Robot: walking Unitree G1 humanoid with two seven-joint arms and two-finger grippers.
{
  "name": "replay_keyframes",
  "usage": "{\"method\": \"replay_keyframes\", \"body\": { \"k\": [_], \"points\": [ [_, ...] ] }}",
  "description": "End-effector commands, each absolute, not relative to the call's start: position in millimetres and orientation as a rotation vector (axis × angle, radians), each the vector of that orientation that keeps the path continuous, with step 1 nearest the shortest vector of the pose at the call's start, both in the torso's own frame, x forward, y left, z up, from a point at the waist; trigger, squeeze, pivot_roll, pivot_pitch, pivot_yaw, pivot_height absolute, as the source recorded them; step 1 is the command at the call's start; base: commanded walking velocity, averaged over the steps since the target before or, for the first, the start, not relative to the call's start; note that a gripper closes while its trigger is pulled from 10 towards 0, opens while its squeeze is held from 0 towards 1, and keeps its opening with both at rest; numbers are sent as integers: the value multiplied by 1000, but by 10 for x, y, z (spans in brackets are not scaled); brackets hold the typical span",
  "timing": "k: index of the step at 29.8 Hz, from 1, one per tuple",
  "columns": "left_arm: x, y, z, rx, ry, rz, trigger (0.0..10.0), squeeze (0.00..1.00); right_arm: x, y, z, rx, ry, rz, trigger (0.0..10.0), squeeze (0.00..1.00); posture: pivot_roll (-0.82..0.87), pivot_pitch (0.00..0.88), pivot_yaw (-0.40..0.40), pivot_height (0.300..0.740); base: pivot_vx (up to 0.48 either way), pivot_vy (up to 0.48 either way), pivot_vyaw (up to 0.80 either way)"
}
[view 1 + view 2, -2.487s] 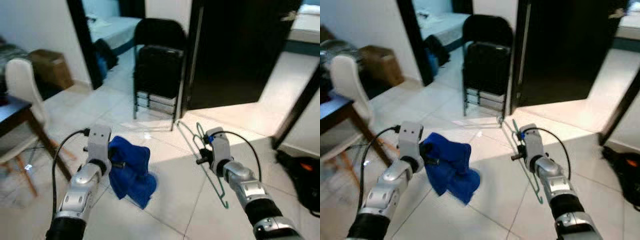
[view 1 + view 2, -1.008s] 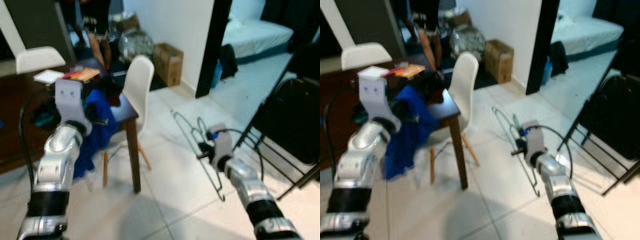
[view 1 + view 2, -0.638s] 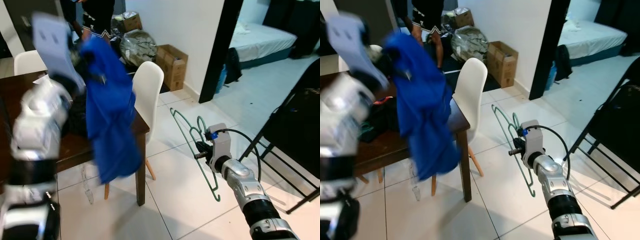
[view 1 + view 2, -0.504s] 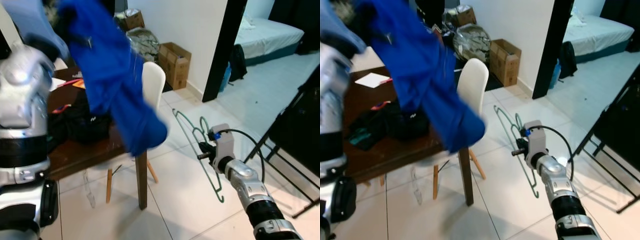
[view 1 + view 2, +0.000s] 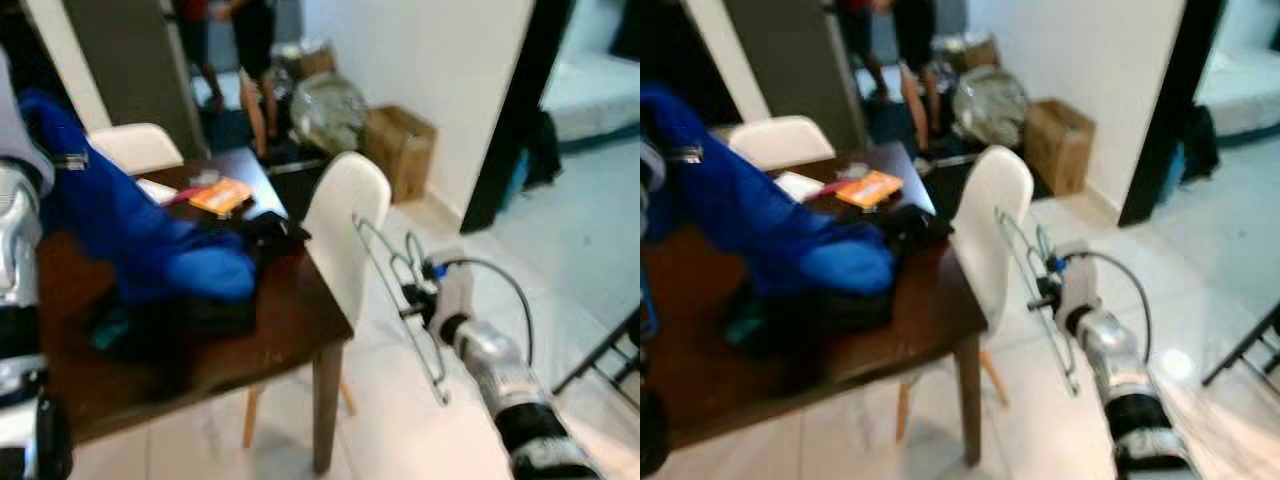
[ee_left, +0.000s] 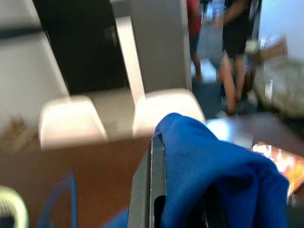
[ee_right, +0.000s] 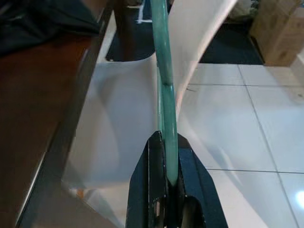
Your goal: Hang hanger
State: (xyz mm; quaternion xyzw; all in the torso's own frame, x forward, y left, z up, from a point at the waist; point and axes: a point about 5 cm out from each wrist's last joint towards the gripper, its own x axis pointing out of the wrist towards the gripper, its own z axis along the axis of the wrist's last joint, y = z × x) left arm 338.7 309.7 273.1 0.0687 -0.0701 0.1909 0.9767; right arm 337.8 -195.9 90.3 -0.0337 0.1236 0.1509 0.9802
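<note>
A thin green wire hanger [image 5: 396, 283] is held upright over the floor beside the table's corner, with my right gripper [image 5: 410, 297] shut on it. In the right wrist view the green wire [image 7: 165, 90] runs between the two black fingers [image 7: 154, 156]. A blue garment [image 5: 130, 240] drapes from my left arm [image 5: 12, 235] down onto the dark wooden table [image 5: 290, 330]. My left gripper [image 6: 164, 147] is shut on the blue garment [image 6: 213, 175], which hides one finger.
Black clothing [image 5: 260, 235], an orange book [image 5: 222, 195] and a white paper lie on the table. White chairs stand at its right side [image 5: 345, 225] and far side [image 5: 135, 145]. People [image 5: 250, 40] stand behind. A cardboard box [image 5: 405, 150] and dark doorframe [image 5: 510, 110] are at right.
The view has swung toward the table. My left arm has gone up, and the blue garment that hung low now hangs over the tabletop. The right gripper still holds the hanger.
</note>
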Motion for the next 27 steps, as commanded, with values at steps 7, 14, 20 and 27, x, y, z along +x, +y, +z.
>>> {"method": "replay_keyframes", "body": {
  "k": [7, 14, 20, 27],
  "points": [
    [3485, 2504, 1597, 209, 232, -34, 10000, 0, 3368, -1950, 894, -65, 246, 305, 10000, 0, -17, 6, 3, 740, 0, 0, 0],
    [3539, 2279, 1594, 168, 199, -97, 10000, 8, 3358, -1966, 891, -73, 244, 302, 10000, 0, -20, 9, 3, 740, 0, 0, 0],
    [3509, 2268, 1651, 215, 180, -131, 10000, 1000, 3351, -1957, 891, -72, 241, 302, 10000, 0, -27, 18, 10, 740, 0, 0, 0],
    [3363, 2415, 1837, 544, 194, -143, 10000, 1000, 3347, -1954, 896, -66, 239, 305, 10000, 0, -16, 25, 9, 740, 0, 0, 0]
  ]
}}
